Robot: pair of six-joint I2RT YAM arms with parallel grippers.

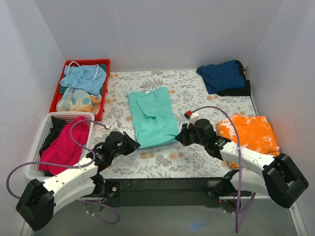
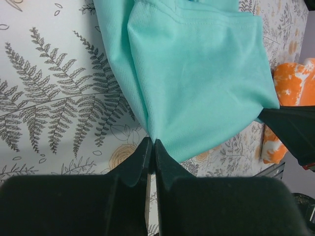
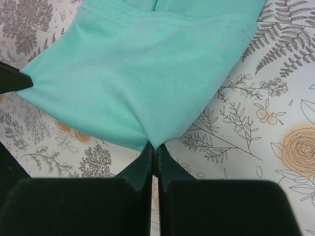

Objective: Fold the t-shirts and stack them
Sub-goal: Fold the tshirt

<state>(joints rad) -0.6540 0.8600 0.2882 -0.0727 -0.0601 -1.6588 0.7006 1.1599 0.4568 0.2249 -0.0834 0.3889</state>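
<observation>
The teal-green t-shirt (image 1: 152, 115) lies folded lengthwise in the middle of the floral table cover. My left gripper (image 1: 136, 144) is shut on its near left hem corner; the pinch shows in the left wrist view (image 2: 152, 142), cloth (image 2: 197, 73) spreading away. My right gripper (image 1: 178, 138) is shut on the near right hem corner, seen in the right wrist view (image 3: 154, 146) with the shirt (image 3: 142, 69) beyond. A navy blue t-shirt (image 1: 221, 76) lies folded at the back right. An orange-and-white mottled t-shirt (image 1: 251, 133) lies at the right. A magenta t-shirt (image 1: 66, 145) sits in the white basket.
A red crate (image 1: 59, 86) at the back left holds light blue and pastel clothes. A white basket (image 1: 43, 129) stands at the left, with dark cloth beside the magenta one. White walls enclose the table on three sides. Purple cables loop off both arms.
</observation>
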